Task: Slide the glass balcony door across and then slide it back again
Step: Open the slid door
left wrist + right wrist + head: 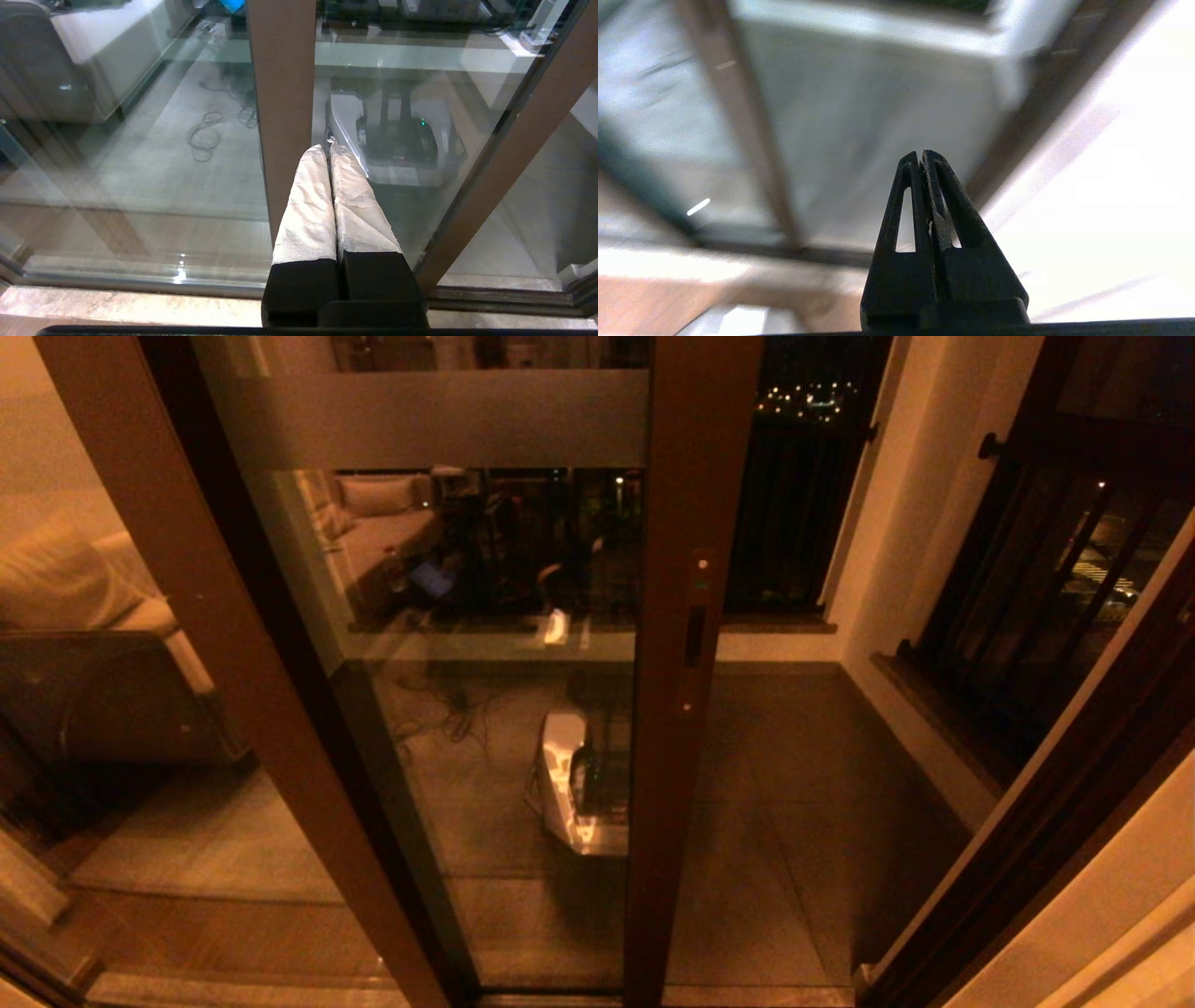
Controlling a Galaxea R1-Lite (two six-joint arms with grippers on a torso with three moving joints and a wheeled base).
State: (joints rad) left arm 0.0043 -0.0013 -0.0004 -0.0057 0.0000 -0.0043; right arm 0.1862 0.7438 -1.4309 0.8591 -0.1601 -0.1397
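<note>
Standing before the robot, the glass balcony door [485,644] fills the middle of the head view: a tall clear pane in a dark brown frame, with a frosted horizontal band [439,420] near its top (any lettering on it cannot be made out). Its right-hand stile [686,644] carries a slim dark handle [695,636], and to the right of that stile the doorway stands uncovered, giving onto the tiled balcony floor [803,803] and a dark railing [1036,579]. To the left, a second brown-framed glass panel [140,663] overlaps the door, and a sofa [65,588] shows in it. The pane mirrors the room and the robot's own pale base [571,793].

Neither arm appears in the head view. In the left wrist view the left gripper [329,148] hangs low in front of the glass, its two pale-wrapped fingers [308,205] pressed together with nothing between them, pointing toward the pane just right of a brown stile [280,116]. In the right wrist view the right gripper [921,154] shows its black fingers [901,210] closed tip to tip, empty, aimed at a blurred brown frame [752,140] and pale floor.
</note>
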